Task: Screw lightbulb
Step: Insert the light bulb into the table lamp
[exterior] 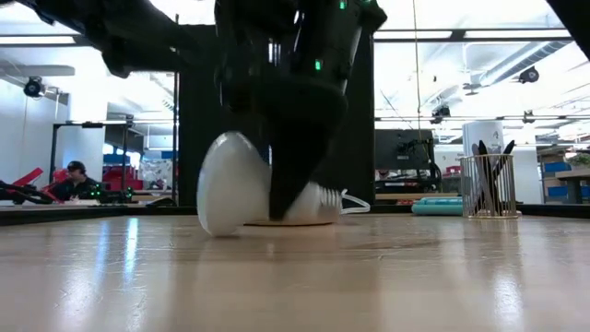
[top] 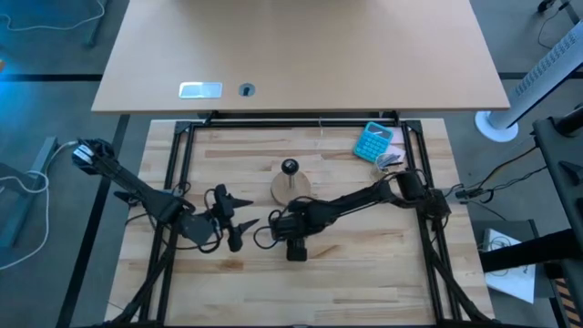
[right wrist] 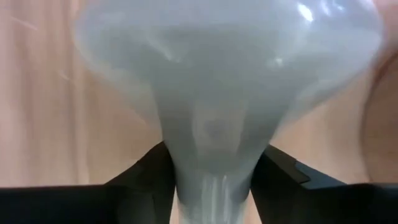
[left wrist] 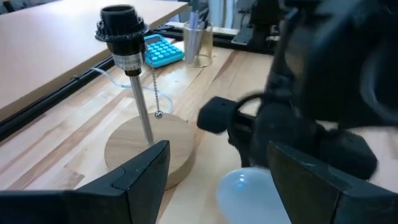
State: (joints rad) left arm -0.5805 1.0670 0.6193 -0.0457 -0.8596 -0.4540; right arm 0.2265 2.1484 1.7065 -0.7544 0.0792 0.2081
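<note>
Lying on its side on the desk [top: 364, 264], the lightbulb [exterior: 230, 184] rests just in front of the round wooden lamp base [left wrist: 149, 149], on the side away from the calculator [top: 373, 141]. Its white globe touches the desk surface; its narrow neck points toward the right arm.

The right end effector [right wrist: 214, 171] is lowered over the lightbulb, close beside the lamp base. Its two dark fingers [right wrist: 146, 177] stand on either side of the neck, against or very nearly against it. Whether they grip the neck firmly cannot be told.

The left end effector [left wrist: 217, 180] waits near the lamp base, on the opposite side of the lightbulb from the right arm. Its fingers [left wrist: 146, 168] are spread apart, pinching nothing, and point toward the lightbulb and the lamp base.

The lamp base carries a thin upright metal rod topped by a black socket [left wrist: 121, 28], with a pull chain [left wrist: 155, 93] hanging beside the rod. Beyond the lamp base, a wire pen cup [left wrist: 198, 43] stands next to the calculator.
</note>
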